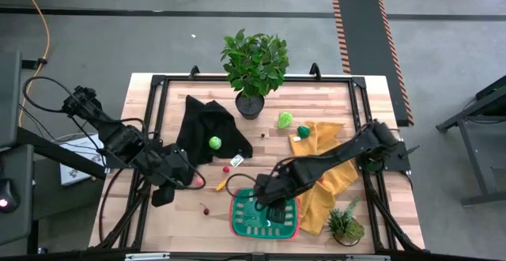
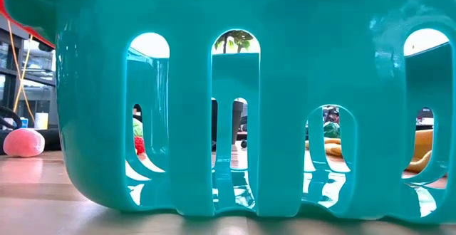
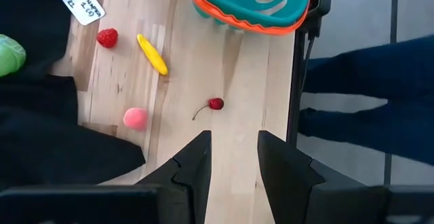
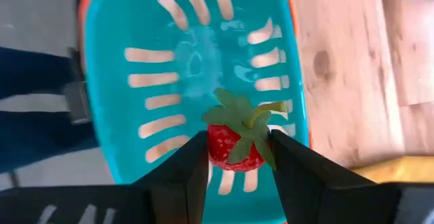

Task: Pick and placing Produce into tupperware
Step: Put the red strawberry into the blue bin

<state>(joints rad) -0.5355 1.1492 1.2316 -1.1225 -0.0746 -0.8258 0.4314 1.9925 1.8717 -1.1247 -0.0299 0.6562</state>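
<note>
Red strawberry (image 4: 235,144) in R claw (image 4: 236,157), over tupperware (image 4: 135,61)

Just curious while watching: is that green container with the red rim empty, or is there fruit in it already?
Empty: the container's slotted base is bare; the strawberry is gripped above it.

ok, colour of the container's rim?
Orange-red rim on the teal container, clearest in the left wrist view.

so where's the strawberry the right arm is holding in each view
high view: hidden under the right end effector, above the green container.
low view: not visible.
left wrist view: not in it.
right wrist view: strawberry between the fingers, over the container.
shared landmark: the container.
</note>
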